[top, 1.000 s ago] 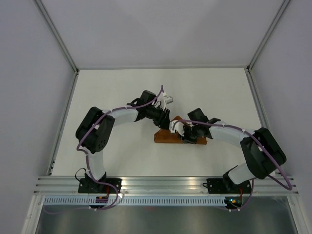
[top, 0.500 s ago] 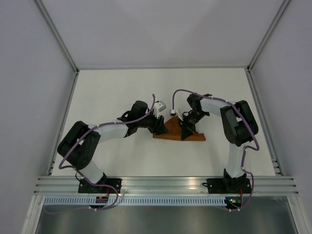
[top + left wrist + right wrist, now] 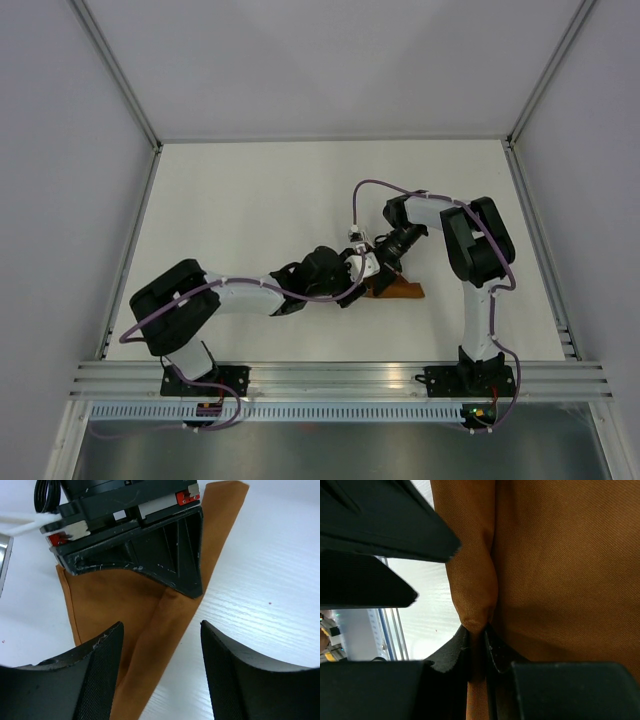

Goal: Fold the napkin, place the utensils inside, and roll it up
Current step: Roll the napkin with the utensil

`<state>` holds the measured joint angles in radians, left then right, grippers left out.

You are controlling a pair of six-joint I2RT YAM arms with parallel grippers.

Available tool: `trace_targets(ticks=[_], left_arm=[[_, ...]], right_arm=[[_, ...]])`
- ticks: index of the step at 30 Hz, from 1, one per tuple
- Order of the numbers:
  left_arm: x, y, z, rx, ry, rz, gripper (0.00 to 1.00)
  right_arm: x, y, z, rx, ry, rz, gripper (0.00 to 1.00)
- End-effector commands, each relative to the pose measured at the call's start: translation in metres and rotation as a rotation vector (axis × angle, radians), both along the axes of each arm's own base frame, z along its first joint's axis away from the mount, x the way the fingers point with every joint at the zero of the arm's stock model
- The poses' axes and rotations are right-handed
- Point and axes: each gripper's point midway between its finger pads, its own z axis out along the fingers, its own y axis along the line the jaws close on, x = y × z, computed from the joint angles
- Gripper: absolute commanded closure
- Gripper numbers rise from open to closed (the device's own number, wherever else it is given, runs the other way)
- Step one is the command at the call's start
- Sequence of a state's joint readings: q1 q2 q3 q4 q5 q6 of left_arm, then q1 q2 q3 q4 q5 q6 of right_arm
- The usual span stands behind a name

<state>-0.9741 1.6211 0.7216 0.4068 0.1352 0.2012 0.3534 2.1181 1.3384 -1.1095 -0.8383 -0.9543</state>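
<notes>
The rust-orange napkin [image 3: 402, 290] lies folded into a narrow band on the white table, mostly covered by the two grippers. My right gripper [image 3: 378, 262] reaches down from the far side and is shut on a raised fold of the napkin [image 3: 560, 570], pinched between its pads [image 3: 477, 632]. My left gripper [image 3: 360, 282] comes in low from the near left. It is open, its jaws [image 3: 161, 626] straddling the napkin's edge [image 3: 110, 600] just in front of the right gripper's body [image 3: 165, 555]. No utensils show.
Metal rails [image 3: 340, 375] run along the near edge by the arm bases. White walls enclose the table on three sides. The left gripper's black fingers [image 3: 375, 525] sit close above the fold in the right wrist view.
The left arm has swung toward the near side and now reaches the napkin low from the left. The right arm has folded back to the far right. Less of the napkin shows.
</notes>
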Motion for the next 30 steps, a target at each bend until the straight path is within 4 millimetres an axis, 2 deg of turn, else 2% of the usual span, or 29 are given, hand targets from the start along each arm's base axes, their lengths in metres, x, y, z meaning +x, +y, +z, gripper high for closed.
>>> trace_targets(ticks=[1, 3, 9, 15, 20, 27, 30], left_arm=[[0.02, -0.014, 0.014, 0.033, -0.178, -0.017, 0.32], [0.017, -0.017, 0.006, 0.06, -0.182, -0.033, 0.32], [0.019, -0.028, 0.0, 0.073, -0.196, -0.065, 0.31], [0.007, -0.037, -0.017, 0.092, -0.131, -0.141, 0.3], [-0.005, -0.038, -0.033, 0.121, -0.055, -0.179, 0.31], [-0.003, -0.035, -0.052, 0.158, -0.005, -0.169, 0.32], [-0.003, -0.034, -0.056, 0.152, 0.023, -0.164, 0.36]], right_arm=[[0.006, -0.026, -0.046, -0.136, -0.076, 0.101, 0.91], [0.006, -0.027, -0.047, -0.142, -0.076, 0.101, 0.91], [0.007, -0.028, -0.049, -0.149, -0.067, 0.102, 0.91], [0.008, -0.028, -0.05, -0.16, -0.069, 0.102, 0.91], [0.01, -0.028, -0.052, -0.163, -0.063, 0.096, 0.91], [0.01, -0.028, -0.053, -0.164, -0.057, 0.095, 0.91], [0.01, -0.028, -0.053, -0.164, -0.056, 0.094, 0.91]])
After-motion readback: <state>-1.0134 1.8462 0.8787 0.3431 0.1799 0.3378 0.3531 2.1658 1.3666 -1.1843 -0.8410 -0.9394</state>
